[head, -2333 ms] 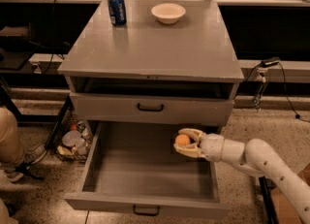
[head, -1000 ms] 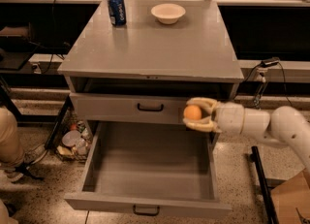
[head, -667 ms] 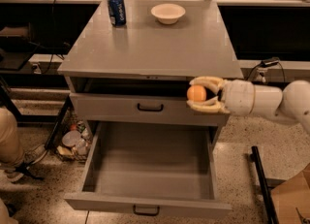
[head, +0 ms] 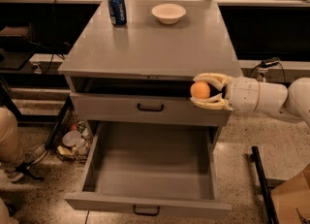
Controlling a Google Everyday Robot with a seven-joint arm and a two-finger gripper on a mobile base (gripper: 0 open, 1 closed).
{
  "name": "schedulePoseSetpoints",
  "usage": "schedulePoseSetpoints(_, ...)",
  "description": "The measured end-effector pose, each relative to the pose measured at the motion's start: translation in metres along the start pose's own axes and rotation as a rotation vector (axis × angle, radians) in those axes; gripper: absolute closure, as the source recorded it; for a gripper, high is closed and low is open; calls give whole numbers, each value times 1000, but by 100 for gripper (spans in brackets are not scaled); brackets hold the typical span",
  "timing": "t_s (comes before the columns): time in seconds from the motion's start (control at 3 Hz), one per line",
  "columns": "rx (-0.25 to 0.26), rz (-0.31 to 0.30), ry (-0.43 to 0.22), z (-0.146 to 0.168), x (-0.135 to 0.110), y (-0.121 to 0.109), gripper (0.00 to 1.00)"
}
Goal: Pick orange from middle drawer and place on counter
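My gripper (head: pixel 202 90) comes in from the right and is shut on the orange (head: pixel 200 90), one finger above it and one below. It holds the orange in the air in front of the cabinet's right side, just below the counter's (head: pixel 150 48) front edge and level with the upper drawer front. The middle drawer (head: pixel 151 169) is pulled wide open below, and its grey floor is bare.
A blue soda can (head: pixel 116 8) and a white bowl (head: pixel 168 13) stand at the back of the counter. The upper drawer front (head: pixel 145 107) is slightly open. A person's leg (head: pixel 10 140) is at the left. A black bar (head: pixel 261 184) lies on the floor at the right.
The gripper has lifted the orange out of the open middle drawer, up past the upper drawer front, to just under the counter's edge.
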State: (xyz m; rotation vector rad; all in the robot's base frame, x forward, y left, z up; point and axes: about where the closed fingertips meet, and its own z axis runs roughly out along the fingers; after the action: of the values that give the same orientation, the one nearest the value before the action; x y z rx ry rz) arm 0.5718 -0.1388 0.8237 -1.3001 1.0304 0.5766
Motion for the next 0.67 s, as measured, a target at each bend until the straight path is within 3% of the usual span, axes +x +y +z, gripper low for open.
schedulePoseSetpoints(0.33,32,-1,-25,-4,-19,-31,100)
schedulePoseSetpoints(0.67,91,11,-19,-19,-49,-83,100)
